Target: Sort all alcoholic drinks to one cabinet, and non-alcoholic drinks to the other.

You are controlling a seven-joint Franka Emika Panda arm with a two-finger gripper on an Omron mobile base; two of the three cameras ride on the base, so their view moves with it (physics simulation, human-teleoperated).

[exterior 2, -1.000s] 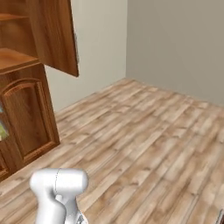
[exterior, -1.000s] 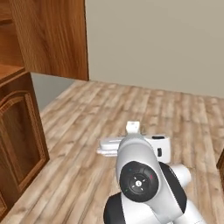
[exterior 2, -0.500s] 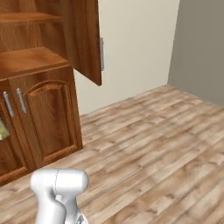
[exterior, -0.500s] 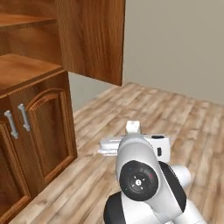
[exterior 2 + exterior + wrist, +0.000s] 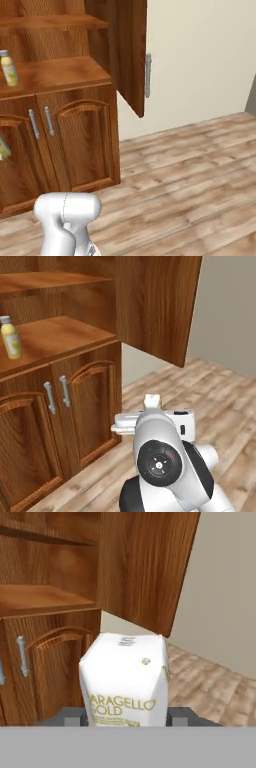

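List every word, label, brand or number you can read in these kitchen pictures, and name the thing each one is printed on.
"ARAGELLO GOLD": green print on the front of the cream-coloured carton in the hand view; a first letter may be cut off.
Small marks on the carton's top: too small to read.
Plump yellow juice bottle with pale grey cap on the wooden cabinet shelf: label too blurred to read.

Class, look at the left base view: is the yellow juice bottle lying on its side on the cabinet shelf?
No. The yellow juice bottle stands upright, grey cap on top, on the lower shelf board of the wooden cabinet.

A pale wall (image 5: 200,60) rises behind the wood-plank floor (image 5: 190,175).
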